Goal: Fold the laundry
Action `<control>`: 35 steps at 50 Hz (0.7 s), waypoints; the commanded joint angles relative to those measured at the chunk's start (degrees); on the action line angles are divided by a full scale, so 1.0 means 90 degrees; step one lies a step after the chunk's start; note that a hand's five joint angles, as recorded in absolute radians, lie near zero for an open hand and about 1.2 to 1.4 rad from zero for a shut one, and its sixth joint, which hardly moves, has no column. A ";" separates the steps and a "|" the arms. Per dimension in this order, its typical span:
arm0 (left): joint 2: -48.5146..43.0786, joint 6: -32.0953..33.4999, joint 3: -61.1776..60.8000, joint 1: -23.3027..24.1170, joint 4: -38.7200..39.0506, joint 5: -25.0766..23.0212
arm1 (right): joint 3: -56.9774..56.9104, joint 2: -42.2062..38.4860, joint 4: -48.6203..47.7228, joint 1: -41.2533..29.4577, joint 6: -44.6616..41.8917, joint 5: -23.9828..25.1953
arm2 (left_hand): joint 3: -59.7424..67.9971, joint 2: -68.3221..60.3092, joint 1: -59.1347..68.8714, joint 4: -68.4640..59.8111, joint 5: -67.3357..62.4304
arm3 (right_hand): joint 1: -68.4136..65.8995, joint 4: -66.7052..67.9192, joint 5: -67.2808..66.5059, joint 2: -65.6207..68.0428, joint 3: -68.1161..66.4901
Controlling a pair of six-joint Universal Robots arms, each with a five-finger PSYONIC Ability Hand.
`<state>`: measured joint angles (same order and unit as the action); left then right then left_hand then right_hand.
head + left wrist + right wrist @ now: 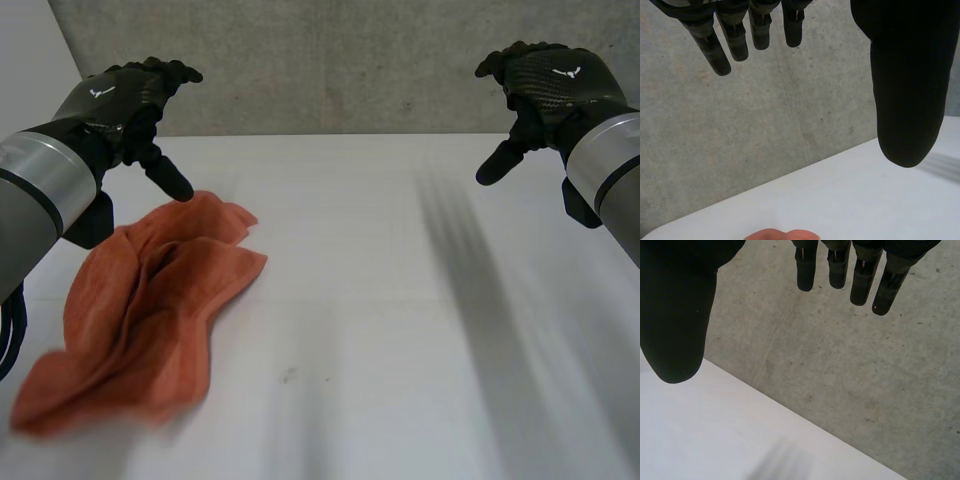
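A crumpled orange cloth (150,315) lies on the white table (400,330) at the near left, bunched in loose folds. My left hand (125,100) hovers above the cloth's far edge, open, with its fingers (727,37) straight and thumb (907,85) apart, holding nothing. A small bit of the orange cloth (782,234) shows below that hand. My right hand (545,85) hangs over the table's far right, open too, its fingers (865,275) and thumb (677,315) spread and empty.
A grey concrete wall (340,60) runs along the table's far edge. The white table (715,440) spreads bare from the cloth to the right side.
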<state>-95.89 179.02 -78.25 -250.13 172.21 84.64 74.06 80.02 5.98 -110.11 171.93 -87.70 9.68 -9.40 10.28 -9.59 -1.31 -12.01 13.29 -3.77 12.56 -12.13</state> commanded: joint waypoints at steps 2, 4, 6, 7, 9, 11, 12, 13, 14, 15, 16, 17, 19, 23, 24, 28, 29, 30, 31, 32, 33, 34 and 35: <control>-0.0010 0.0011 0.0003 0.0000 0.0026 0.0000 | 0.0062 -0.0014 0.0000 -0.0011 -0.0011 0.0291 | 0.0035 -0.0066 -0.0031 -0.0046 0.0146 | 0.0223 -0.0366 0.0419 -0.0285 0.0237; -0.0010 0.0021 0.0003 0.0000 0.0035 0.0000 | 0.0072 -0.0014 0.0000 -0.0012 -0.0011 0.0330 | 0.0035 -0.0066 -0.0031 -0.0046 0.0146 | 0.0223 -0.0366 0.0419 -0.0285 0.0237; -0.0010 0.0040 0.0003 0.0000 0.0036 0.0000 | 0.0082 -0.0014 0.0000 -0.0012 -0.0011 0.0350 | 0.0035 -0.0066 -0.0031 -0.0046 0.0146 | 0.0223 -0.0366 0.0419 -0.0285 0.0237; -0.0029 0.0050 -0.0006 0.0009 0.0036 0.0000 | 0.0091 -0.0014 0.0000 -0.0012 -0.0011 0.0369 | 0.0035 -0.0066 -0.0031 -0.0046 0.0146 | 0.0223 -0.0366 0.0419 -0.0285 0.0237; -0.0068 0.0050 0.0003 0.0000 0.0026 0.0010 | 0.0091 -0.0024 0.0000 -0.0012 -0.0011 0.0370 | 0.0035 -0.0066 -0.0031 -0.0046 0.0146 | 0.0223 -0.0366 0.0419 -0.0285 0.0237; -0.0118 0.0050 0.0013 -0.0010 0.0026 0.0039 | 0.0101 -0.0024 0.0000 -0.0012 -0.0011 0.0370 | 0.0040 -0.0072 -0.0026 -0.0051 0.0141 | 0.0223 -0.0366 0.0419 -0.0285 0.0237; -0.0185 0.0050 0.0042 -0.0020 -0.0003 0.0058 | 0.0101 -0.0034 0.0000 -0.0012 -0.0011 0.0370 | 0.0207 -0.0238 0.0141 -0.0217 -0.0026 | 0.0223 -0.0366 0.0419 -0.0285 0.0237; -0.0186 0.0050 0.0043 -0.0020 -0.0004 0.0059 | 0.0101 -0.0034 0.0000 -0.0012 -0.0011 0.0370 | 0.0209 -0.0240 0.0143 -0.0219 -0.0027 | 0.0223 -0.0366 0.0419 -0.0285 0.0237; -0.0244 0.0050 0.0062 -0.0020 -0.0013 0.0059 | 0.0111 -0.0034 0.0000 -0.0021 -0.0021 0.0370 | 0.0320 -0.0351 0.0254 -0.0330 -0.0138 | 0.0223 -0.0366 0.0419 -0.0285 0.0237; -0.0322 0.0050 0.0062 -0.0030 -0.0013 0.0068 | 0.0111 -0.0044 0.0000 -0.0031 -0.0021 0.0379 | 0.0358 -0.0389 0.0292 -0.0368 -0.0177 | 0.0223 -0.0366 0.0419 -0.0285 0.0237; -0.0323 0.0050 0.0062 -0.0030 -0.0013 0.0068 | 0.0111 -0.0044 0.0000 -0.0031 -0.0021 0.0379 | 0.0358 -0.0389 0.0292 -0.0368 -0.0177 | 0.0223 -0.0366 0.0419 -0.0285 0.0237; -0.0390 0.0050 0.0043 -0.0030 -0.0052 0.0068 | 0.0130 -0.0053 0.0000 -0.0031 -0.0021 0.0389 | 0.0377 -0.0408 0.0311 -0.0387 -0.0195 | 0.0223 -0.0366 0.0419 -0.0285 0.0237; -0.0479 0.0060 0.0004 -0.0030 -0.0082 0.0078 | 0.0150 -0.0073 0.0000 -0.0031 -0.0031 0.0389 | 0.0377 -0.0408 0.0311 -0.0387 -0.0196 | 0.0223 -0.0366 0.0419 -0.0285 0.0237; -0.0761 0.0351 -0.0123 -0.0059 -0.0208 0.0360 | 0.0209 -0.0238 0.0000 -0.0118 -0.0167 0.0399 | 0.0284 -0.0315 0.0218 -0.0294 -0.0103 | 0.0223 -0.0366 0.0419 -0.0285 0.0237; -0.0762 0.0353 -0.0123 -0.0059 -0.0209 0.0361 | 0.0209 -0.0239 0.0000 -0.0119 -0.0168 0.0399 | 0.0283 -0.0314 0.0217 -0.0294 -0.0102 | 0.0223 -0.0366 0.0419 -0.0285 0.0237; -0.0976 0.1044 -0.0289 -0.0234 -0.0121 0.0945 | 0.0218 -0.0453 0.0000 -0.0314 -0.0557 0.0380 | 0.0265 -0.0296 0.0199 -0.0275 -0.0083 | 0.0223 -0.0366 0.0419 -0.0285 0.0237; -0.0977 0.1046 -0.0289 -0.0235 -0.0121 0.0947 | 0.0218 -0.0521 0.0009 -0.0421 -0.0684 0.0360 | 0.0265 -0.0296 0.0199 -0.0275 -0.0083 | 0.0223 -0.0366 0.0419 -0.0285 0.0237; -0.1035 0.1288 -0.0357 -0.0438 -0.0063 0.1083 | 0.0218 -0.0522 0.0010 -0.0422 -0.0685 0.0360 | 0.0246 -0.0277 0.0180 -0.0256 -0.0065 | 0.0223 -0.0366 0.0419 -0.0285 0.0237; -0.1132 0.1503 -0.0455 -0.0711 0.0006 0.1113 | 0.0228 -0.0590 0.0010 -0.0557 -0.0791 0.0350 | 0.0246 -0.0277 0.0180 -0.0256 -0.0065 | 0.0223 -0.0366 0.0419 -0.0285 0.0237; -0.1133 0.1505 -0.0455 -0.0713 0.0006 0.1113 | 0.0228 -0.0591 0.0010 -0.0558 -0.0793 0.0350 | 0.0246 -0.0277 0.0180 -0.0256 -0.0065 | 0.0223 -0.0366 0.0419 -0.0285 0.0237; -0.1269 0.1689 -0.0533 -0.0936 0.0074 0.1094 | 0.0238 -0.0658 0.0010 -0.0674 -0.0899 0.0350 | 0.0265 -0.0296 0.0198 -0.0275 -0.0083 | 0.0223 -0.0366 0.0419 -0.0285 0.0237; -0.1396 0.1846 -0.0601 -0.1083 0.0142 0.1074 | 0.0267 -0.0727 0.0019 -0.0753 -0.0987 0.0350 | 0.0265 -0.0296 0.0199 -0.0275 -0.0083 | 0.0223 -0.0366 0.0419 -0.0285 0.0237; -0.1397 0.1847 -0.0602 -0.1084 0.0143 0.1074 | 0.0267 -0.0727 0.0019 -0.0754 -0.0988 0.0350 | 0.0265 -0.0296 0.0199 -0.0275 -0.0083 | 0.0223 -0.0366 0.0419 -0.0285 0.0237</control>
<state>-105.18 189.07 -81.26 -253.67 171.41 92.84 76.08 75.57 6.02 -113.74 166.39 -84.38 10.88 -10.89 10.57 -10.73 -1.31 -12.00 13.29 -3.77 12.56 -12.13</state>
